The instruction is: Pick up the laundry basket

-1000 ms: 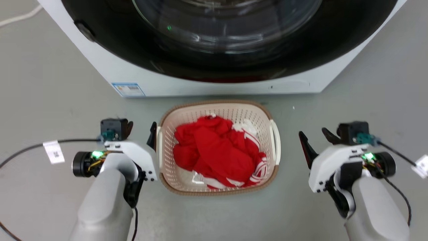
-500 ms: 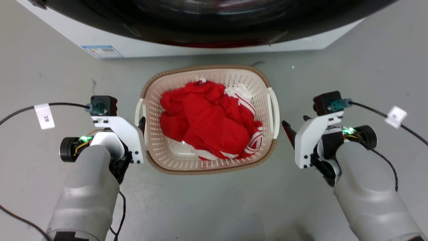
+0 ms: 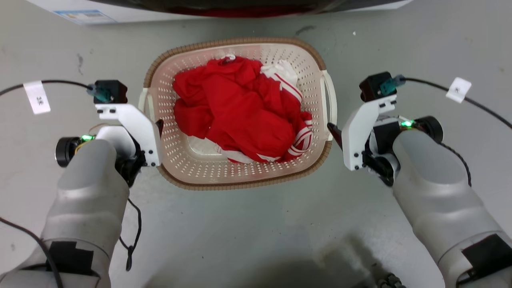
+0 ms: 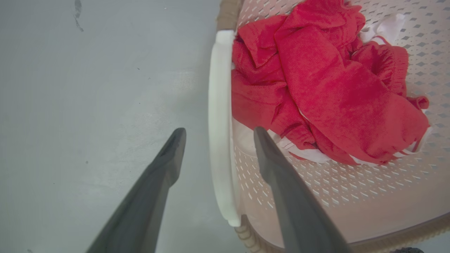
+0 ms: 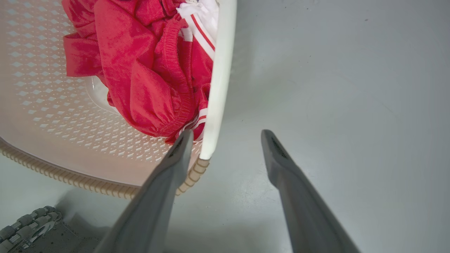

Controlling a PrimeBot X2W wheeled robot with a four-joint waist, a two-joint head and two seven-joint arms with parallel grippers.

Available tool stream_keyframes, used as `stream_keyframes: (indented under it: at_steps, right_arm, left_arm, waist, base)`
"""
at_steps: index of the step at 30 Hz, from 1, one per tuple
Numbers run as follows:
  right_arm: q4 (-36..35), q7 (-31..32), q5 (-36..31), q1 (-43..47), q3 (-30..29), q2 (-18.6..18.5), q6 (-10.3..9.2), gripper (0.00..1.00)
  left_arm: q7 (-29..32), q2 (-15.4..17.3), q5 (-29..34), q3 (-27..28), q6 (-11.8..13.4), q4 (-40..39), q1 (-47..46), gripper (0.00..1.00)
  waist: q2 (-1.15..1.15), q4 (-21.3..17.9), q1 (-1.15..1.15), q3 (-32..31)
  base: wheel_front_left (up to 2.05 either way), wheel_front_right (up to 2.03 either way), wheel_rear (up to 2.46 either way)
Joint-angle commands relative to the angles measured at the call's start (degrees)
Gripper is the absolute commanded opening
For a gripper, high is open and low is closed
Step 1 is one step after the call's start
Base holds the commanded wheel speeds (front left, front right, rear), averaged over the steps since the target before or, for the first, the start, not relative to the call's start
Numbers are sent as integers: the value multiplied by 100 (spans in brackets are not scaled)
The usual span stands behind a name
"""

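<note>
Cream laundry basket (image 3: 224, 171), one, between two tools (image 4: 218, 129) (image 5: 227, 131)

We find the head view looking steeply down over the laundry basket (image 3: 188, 160). Wrist views sit close at opposite handles (image 4: 219, 123), sharing the red clothing (image 3: 240, 112).

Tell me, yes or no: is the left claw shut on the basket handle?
No, the left claw is open, one finger either side of the handle.
</note>
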Motion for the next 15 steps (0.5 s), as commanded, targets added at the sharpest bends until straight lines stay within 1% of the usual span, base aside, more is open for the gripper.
stream_keyframes:
  at_steps: [1, 9, 15]
  right_arm:
    - [71, 21, 101, -158, 48, 7, -4, 100]
    - [388, 192, 518, -654, 332, 52, -4, 100]
    - [515, 224, 687, -882, 511, 67, -5, 100]
  left_arm:
    - [58, 64, -15, -38, -4, 29, -117, 100]
    - [267, 209, -189, -299, -3, 59, -494, 100]
    - [374, 239, -326, -393, -3, 99, -648, 100]
  waist:
    - [0, -34, -1, 165]
    - [0, -66, -1, 515]
    - [0, -67, -1, 680]
  base:
    - [0, 0, 0]
    - [0, 0, 0]
    - [0, 0, 0]
